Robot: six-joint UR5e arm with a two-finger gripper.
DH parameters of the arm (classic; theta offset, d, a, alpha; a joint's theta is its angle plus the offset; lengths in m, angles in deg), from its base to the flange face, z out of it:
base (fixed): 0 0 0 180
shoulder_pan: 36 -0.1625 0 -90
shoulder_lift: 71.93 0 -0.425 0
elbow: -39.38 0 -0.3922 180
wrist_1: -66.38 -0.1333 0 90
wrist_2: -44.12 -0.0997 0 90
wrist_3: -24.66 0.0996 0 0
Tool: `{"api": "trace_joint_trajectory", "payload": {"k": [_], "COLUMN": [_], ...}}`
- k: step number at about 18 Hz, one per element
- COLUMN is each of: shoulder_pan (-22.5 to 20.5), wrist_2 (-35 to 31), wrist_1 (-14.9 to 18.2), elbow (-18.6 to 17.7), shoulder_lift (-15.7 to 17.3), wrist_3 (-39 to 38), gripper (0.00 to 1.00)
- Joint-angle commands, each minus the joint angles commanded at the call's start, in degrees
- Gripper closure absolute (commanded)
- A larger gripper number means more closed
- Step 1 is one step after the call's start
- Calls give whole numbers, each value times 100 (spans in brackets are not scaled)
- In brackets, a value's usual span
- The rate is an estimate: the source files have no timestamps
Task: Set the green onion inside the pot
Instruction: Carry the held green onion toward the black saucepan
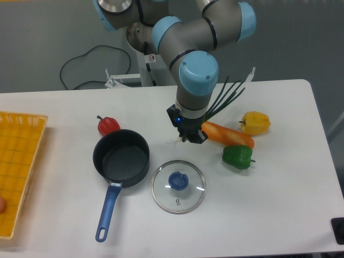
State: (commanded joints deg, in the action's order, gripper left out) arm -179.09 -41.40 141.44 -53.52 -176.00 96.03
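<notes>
Nearest the camera on the white surface [279, 215] lies the round glass lid with a blue knob [178, 186], flat, just right of the long blue handle [108, 210] that runs toward the front edge from the small round dark grey-black pot [121, 157]. The pot stands upright and its inside shows bare dark metal. At the far left edge sits a yellow mesh basket [19, 161], with a small reddish thing just visible at its left border. Right of the lid rests a stubby green bell pepper [237, 156], and just behind it a long orange carrot [228, 135] lies slantwise, its left end tucked under the robot's wrist. Behind the pot's far rim, touching or nearly so, stands a small red pepper [107, 125]; a yellow bell pepper [255, 122] sits beyond the carrot to the right. The black gripper [189, 137] points down between the pot and the carrot, well above the surface; the jaws are hidden under the grey and light-blue arm [196, 80], so I cannot tell how they stand. The green onion [226, 99] is held in the gripper, outside the pot and well right of it: several slender dark green leaves fan up and to the right from beneath the wrist, and a pale wisp beside the gripper's left side may be its root end.
</notes>
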Motion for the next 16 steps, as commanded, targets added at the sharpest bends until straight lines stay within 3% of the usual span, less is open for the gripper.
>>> {"api": "trace_joint_trajectory", "payload": {"k": [9, 16], "shoulder_pan": [17, 61], "wrist_2": [53, 527], "wrist_1": [26, 35], "elbow": [150, 369], "shoulder_lift": [-9, 0], "wrist_3": [-263, -817], "gripper": [97, 97]}}
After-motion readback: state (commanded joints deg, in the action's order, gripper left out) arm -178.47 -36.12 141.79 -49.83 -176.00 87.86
